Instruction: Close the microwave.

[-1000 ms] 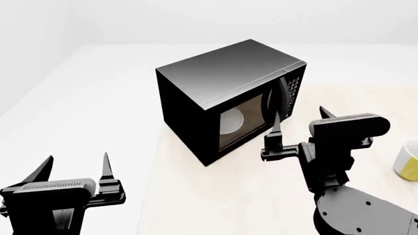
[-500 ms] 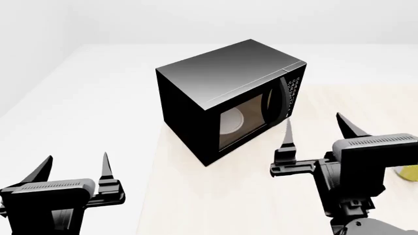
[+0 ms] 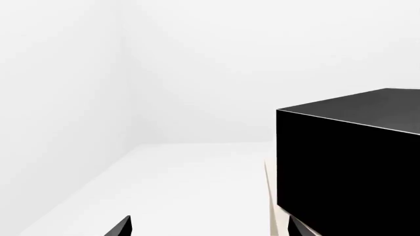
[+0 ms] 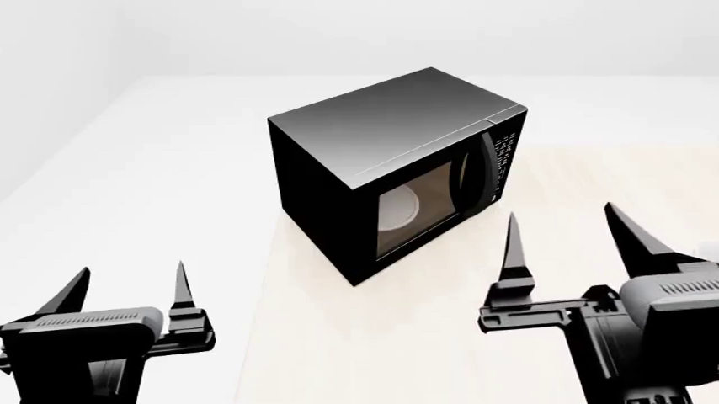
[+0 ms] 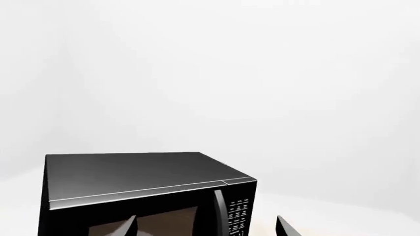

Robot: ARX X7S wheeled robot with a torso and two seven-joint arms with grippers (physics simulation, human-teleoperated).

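Note:
The microwave is a glossy black box standing on the beige table. Its windowed door looks flush with the front, and a white turntable plate shows through the glass. The curved handle sits beside the keypad. My right gripper is open, in front of the door and apart from it. In the right wrist view the microwave lies ahead of the right gripper. My left gripper is open at the lower left, off the table. In the left wrist view the left gripper points past the microwave's black side.
The table's left edge runs just left of the microwave, with white floor beyond it. White walls stand behind. The table edge also shows in the left wrist view.
My right gripper has drawn back from the microwave door toward me and to the right, its fingers now pointing up. The left arm and the microwave have not moved.

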